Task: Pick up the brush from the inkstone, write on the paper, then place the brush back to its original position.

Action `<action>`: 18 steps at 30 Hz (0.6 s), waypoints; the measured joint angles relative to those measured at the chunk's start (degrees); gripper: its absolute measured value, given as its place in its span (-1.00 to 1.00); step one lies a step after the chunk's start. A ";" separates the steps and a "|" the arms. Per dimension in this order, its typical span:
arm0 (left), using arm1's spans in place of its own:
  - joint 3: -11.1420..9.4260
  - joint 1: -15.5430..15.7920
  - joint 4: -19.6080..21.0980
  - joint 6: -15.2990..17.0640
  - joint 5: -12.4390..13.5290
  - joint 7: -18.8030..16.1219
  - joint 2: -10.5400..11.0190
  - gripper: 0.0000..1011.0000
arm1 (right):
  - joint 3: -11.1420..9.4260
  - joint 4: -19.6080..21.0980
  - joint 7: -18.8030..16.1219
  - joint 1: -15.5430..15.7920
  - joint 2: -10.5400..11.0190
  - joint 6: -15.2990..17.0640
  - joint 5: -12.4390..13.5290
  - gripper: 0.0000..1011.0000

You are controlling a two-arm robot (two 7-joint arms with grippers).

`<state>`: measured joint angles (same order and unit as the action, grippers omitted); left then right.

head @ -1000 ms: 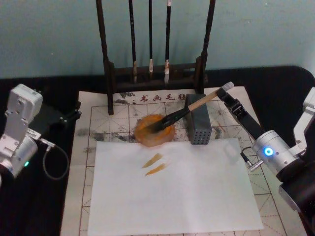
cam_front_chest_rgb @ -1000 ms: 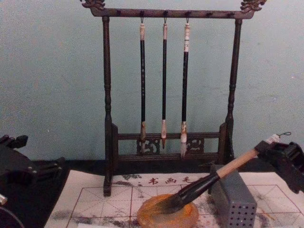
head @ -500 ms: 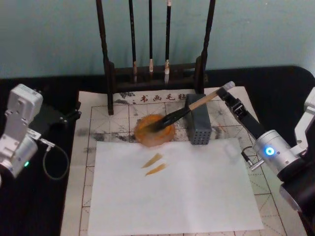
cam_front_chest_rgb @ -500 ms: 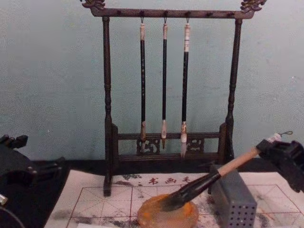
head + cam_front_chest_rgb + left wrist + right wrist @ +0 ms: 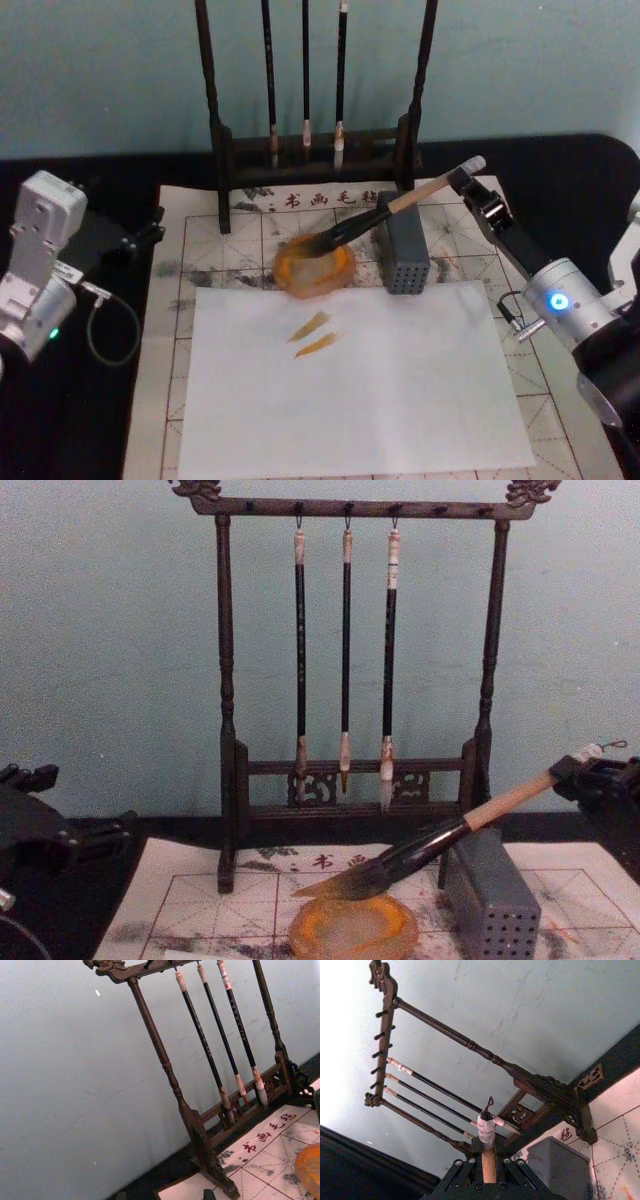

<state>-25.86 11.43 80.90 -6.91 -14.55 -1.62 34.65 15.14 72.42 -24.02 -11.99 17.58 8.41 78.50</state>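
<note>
My right gripper is shut on the white-wrapped end of the brush, at the table's back right. The brush slopes down to the left, and its dark tip hangs just above the inkstone, clear of it. From the chest, the brush hovers over the orange inkstone with my right gripper at the right edge. The right wrist view shows the brush handle clamped between the fingers. The red-gridded paper lies under everything. My left arm is parked at the left.
A plain white sheet with two orange strokes covers the front of the gridded paper. A grey block with holes stands right of the inkstone, under the brush handle. A dark wooden rack with three thin brushes stands behind.
My right gripper has risen and shifted slightly right, lifting the brush tip out of the inkstone. The left arm has not moved.
</note>
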 joint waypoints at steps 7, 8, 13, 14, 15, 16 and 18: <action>0.00 0.00 0.00 0.00 0.00 0.00 0.00 0.98 | 0.85 1.01 -0.81 0.32 1.48 -0.15 0.93 -0.67; 0.00 0.00 0.00 0.00 0.00 0.00 0.00 0.98 | 0.96 1.14 -0.96 0.36 1.71 -0.16 0.99 -0.67; 0.00 0.00 0.00 0.00 0.00 0.00 0.00 0.98 | 1.39 2.13 -1.89 0.82 3.19 -0.27 1.58 -0.68; 0.00 0.00 0.00 0.00 0.00 0.00 0.00 0.98 | 1.43 2.33 -2.03 0.92 3.43 -0.31 1.66 -0.67; 0.00 0.00 0.00 0.00 0.00 0.00 0.00 0.98 | 1.48 2.55 -2.19 1.04 3.68 -0.37 1.73 -0.67; 0.00 0.00 0.00 0.00 0.00 0.00 0.00 0.98 | 1.55 2.92 -2.45 1.26 4.13 -0.50 1.83 -0.68; 0.00 0.00 0.00 0.00 0.00 0.00 0.00 0.98 | 1.62 3.36 -2.75 1.51 4.61 -0.61 1.97 -0.67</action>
<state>-25.86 11.43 80.90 -6.91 -14.55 -1.62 34.65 16.75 75.78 -26.77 -10.47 22.19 7.80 80.47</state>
